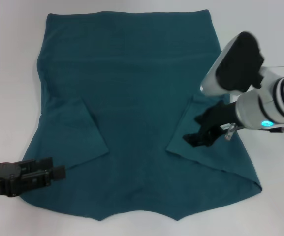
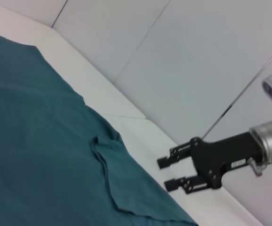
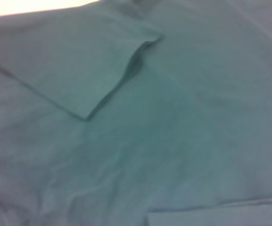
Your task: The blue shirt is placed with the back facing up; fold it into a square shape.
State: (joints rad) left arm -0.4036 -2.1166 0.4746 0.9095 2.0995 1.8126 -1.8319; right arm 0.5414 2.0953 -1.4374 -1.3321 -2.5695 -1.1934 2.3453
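The blue shirt (image 1: 132, 88) lies flat on the white table, plain side up, with both sleeves folded inward onto the body. My right gripper (image 1: 188, 139) hovers open over the folded right sleeve (image 1: 215, 158), nothing between its fingers; the left wrist view shows this right gripper (image 2: 164, 174) just above the shirt (image 2: 32, 141) beside the sleeve fold (image 2: 126, 188). My left gripper (image 1: 55, 168) hovers above the shirt's near left corner, open and holding nothing. The right wrist view shows only shirt fabric (image 3: 173, 141) and the folded left sleeve (image 3: 79, 66).
The white table (image 1: 9, 73) borders the shirt on both sides and at the near edge. The folded left sleeve (image 1: 78, 132) lies just beyond my left gripper. A pale wall (image 2: 197, 56) rises behind the table.
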